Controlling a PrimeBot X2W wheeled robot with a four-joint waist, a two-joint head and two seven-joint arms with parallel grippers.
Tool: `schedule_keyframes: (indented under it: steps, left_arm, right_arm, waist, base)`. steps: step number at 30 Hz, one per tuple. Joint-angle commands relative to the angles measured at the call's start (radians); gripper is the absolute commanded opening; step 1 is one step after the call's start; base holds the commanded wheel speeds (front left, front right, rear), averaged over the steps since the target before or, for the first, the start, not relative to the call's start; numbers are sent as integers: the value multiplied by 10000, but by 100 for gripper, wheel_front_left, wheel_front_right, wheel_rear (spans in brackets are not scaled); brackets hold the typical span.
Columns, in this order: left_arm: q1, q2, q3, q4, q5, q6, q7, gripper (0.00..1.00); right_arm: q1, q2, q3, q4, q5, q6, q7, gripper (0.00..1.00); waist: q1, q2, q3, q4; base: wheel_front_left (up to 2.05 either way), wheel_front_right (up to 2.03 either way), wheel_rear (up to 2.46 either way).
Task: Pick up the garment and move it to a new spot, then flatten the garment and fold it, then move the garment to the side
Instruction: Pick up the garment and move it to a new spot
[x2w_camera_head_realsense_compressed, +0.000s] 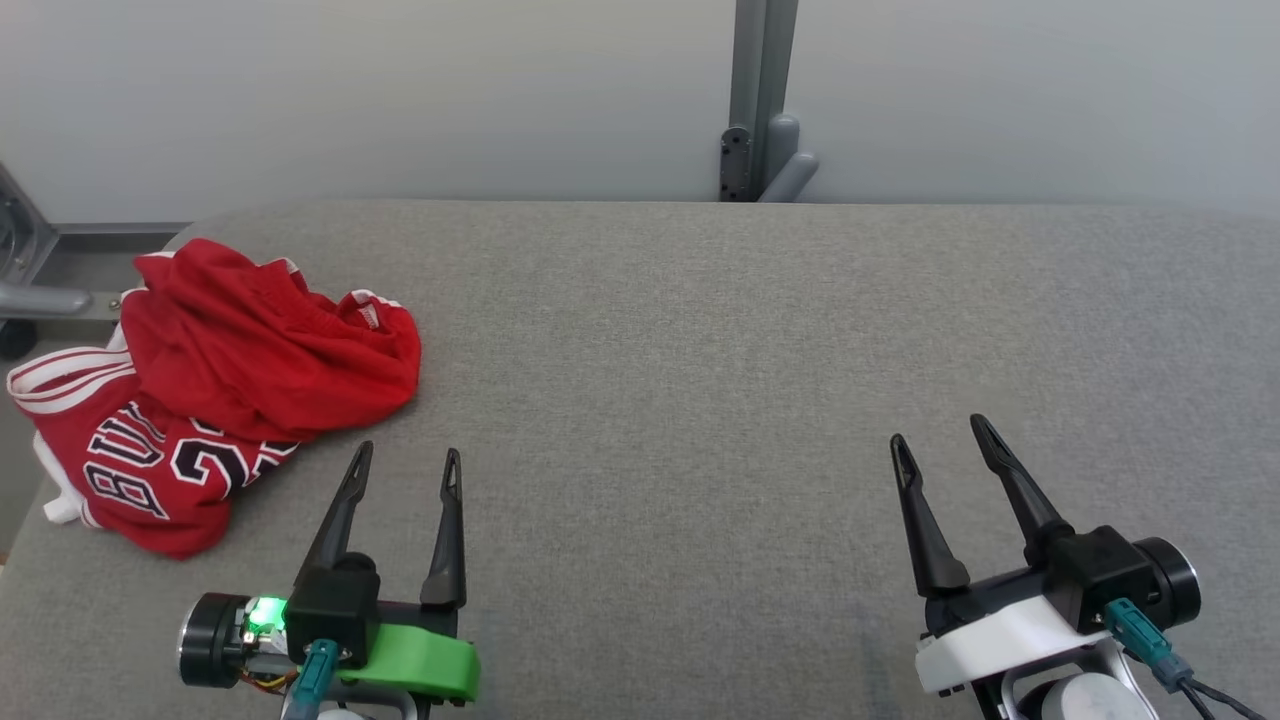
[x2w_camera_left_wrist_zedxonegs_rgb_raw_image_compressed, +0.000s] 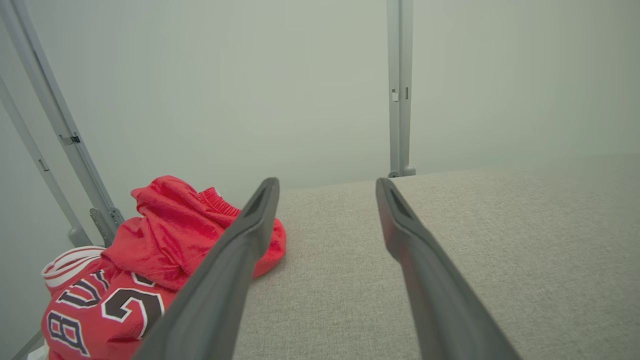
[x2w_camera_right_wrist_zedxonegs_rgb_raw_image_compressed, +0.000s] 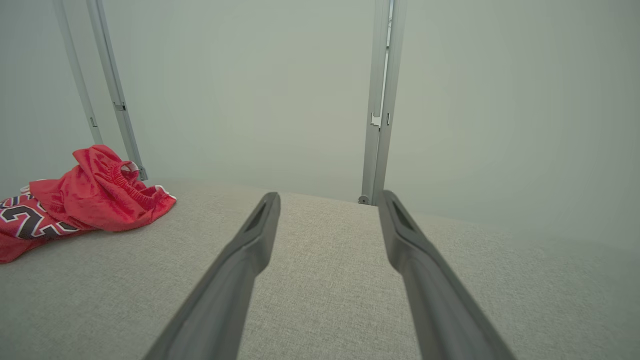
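A red jersey (x2w_camera_head_realsense_compressed: 250, 370) lies crumpled at the left of the head view, at the left edge of the grey tabletop (x2w_camera_head_realsense_compressed: 700, 350). Its long axis runs from the frame's lower left toward the upper right. The end with dark lettering and white-striped trim is at the lower left, and the plain red folds are heaped at the upper right. The left tool (x2w_camera_head_realsense_compressed: 408, 452) sits just right of the heap, clear of it, fingers spread wide and holding nothing. The right tool (x2w_camera_head_realsense_compressed: 938, 430), at the lower right, is likewise spread and holds nothing.
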Motion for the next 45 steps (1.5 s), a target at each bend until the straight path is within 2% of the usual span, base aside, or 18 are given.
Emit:
schedule_keyframes:
  steps: [1,12,18,24,30,35,45]
  left_arm:
    - [96,6,101,-34,-104,96,-14,100]
    - [206,-42,360,-300,-293,26,-14,100]
    - [243,-52,406,-533,-60,170,-14,100]
    - [351,-54,618,-382,-361,312,-14,100]
    - [329,-53,755,-273,-506,445,-14,100]
    - [269,-55,800,-182,-473,343,-14,100]
    - [251,-55,806,-33,-453,415,-14,100]
  right_arm:
    - [-4,-37,8,-104,81,1,-31,100]
    - [-77,-39,126,-250,55,1,-31,100]
    - [-55,-39,74,-132,11,1,-31,100]
    - [-66,-39,103,-84,75,1,-31,100]
    - [-44,-39,23,-12,90,1,-31,100]
    - [-36,-41,47,59,145,1,-31,100]
    - [-130,-41,222,150,93,1,-31,100]
  waist:
    - [0,0,16,436]
    - [0,0,73,1581]
    - [0,0,104,2111]
    - [0,0,103,2476]
    - [0,0,152,2787]
    - [0,0,170,2947]
    - [0,0,184,2941]
  base:
    - [0,0,0]
    - [0,0,0]
    - [0,0,0]
    - [0,0,0]
    - [0,0,0]
    - [0,0,0]
    - [0,0,0]
